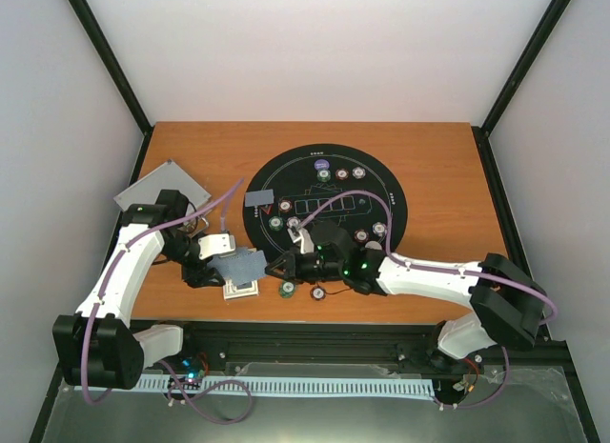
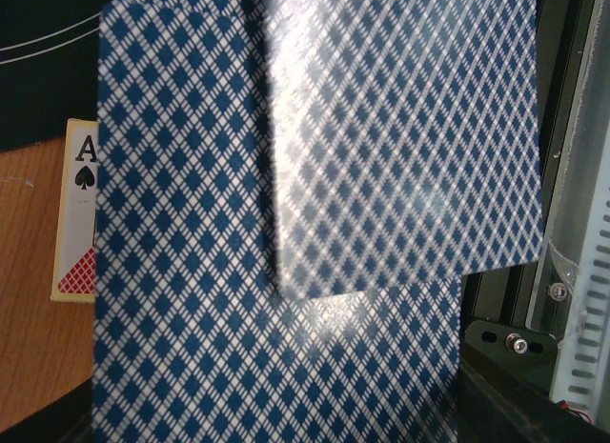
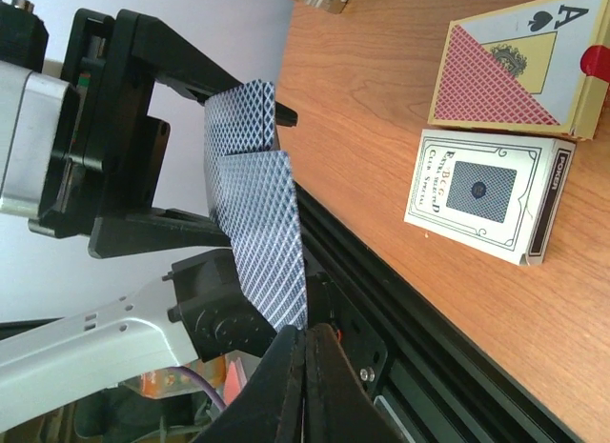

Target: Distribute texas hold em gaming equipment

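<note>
Cards [image 2: 286,224]: a small fan of blue-diamond backs, held off the bench [image 1: 429,157] at its near edge, left of the mat [image 1: 400,205].
Left hand [image 3: 238,176]: clamped on the fan, one finger on each side edge, the cards between them.
Right hand [image 3: 307,343]: fingers together, tips meeting at the bottom corner of the front card [image 3: 267,243]. It looks pinched there, though the contact itself is too thin to be sure of.
Front card: sits lower than the one behind it, so it is already offset from the fan.
Other card [image 1: 259,198]: lies face down at the mat's left rim.
Chips [image 1: 341,174]: spread around the mat; two more [image 1: 286,291] lie on the bench just off its near rim.
Boxes: a red one [image 3: 510,67] and a white one [image 3: 486,195] lie side by side on the bench below the fan.
Step, as I judge it: drawing one card off the fan to deal onto the mat.
Handling: cards are very light, thin, glossy and springy. They bow rather than crease, and they slide easily on each other, so two may come away together.
Where to hold: a free corner or short edge of the front card only, pulled along its own plane while the left hand keeps its clamp.
Risk: a shallow corner pinch could slip off the slick face.
</note>
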Available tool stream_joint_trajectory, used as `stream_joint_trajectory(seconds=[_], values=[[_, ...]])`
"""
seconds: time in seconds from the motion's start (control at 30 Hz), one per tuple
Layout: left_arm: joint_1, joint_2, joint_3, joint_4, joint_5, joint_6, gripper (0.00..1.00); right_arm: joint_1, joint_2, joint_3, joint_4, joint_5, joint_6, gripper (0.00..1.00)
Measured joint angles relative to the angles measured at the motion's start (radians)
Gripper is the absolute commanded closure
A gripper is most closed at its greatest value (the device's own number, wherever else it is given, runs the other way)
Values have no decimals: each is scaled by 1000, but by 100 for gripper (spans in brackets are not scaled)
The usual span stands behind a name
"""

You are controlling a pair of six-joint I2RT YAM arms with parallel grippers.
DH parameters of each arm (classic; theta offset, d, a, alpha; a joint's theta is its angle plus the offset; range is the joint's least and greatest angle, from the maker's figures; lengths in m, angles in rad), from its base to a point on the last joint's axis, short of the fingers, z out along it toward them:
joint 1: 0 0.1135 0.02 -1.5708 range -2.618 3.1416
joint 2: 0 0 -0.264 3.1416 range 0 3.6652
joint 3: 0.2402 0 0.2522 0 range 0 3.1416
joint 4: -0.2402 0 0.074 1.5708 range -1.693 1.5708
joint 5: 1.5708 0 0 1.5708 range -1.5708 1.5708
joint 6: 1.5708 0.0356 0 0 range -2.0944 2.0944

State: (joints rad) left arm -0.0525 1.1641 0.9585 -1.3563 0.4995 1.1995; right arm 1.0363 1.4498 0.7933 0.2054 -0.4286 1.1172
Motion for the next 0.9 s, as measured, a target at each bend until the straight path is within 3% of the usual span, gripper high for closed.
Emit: stream_joint_trajectory(seconds=[0.9], values=[[0, -2, 0, 3, -1, -1, 99, -29, -74, -82, 165, -69, 80, 97]])
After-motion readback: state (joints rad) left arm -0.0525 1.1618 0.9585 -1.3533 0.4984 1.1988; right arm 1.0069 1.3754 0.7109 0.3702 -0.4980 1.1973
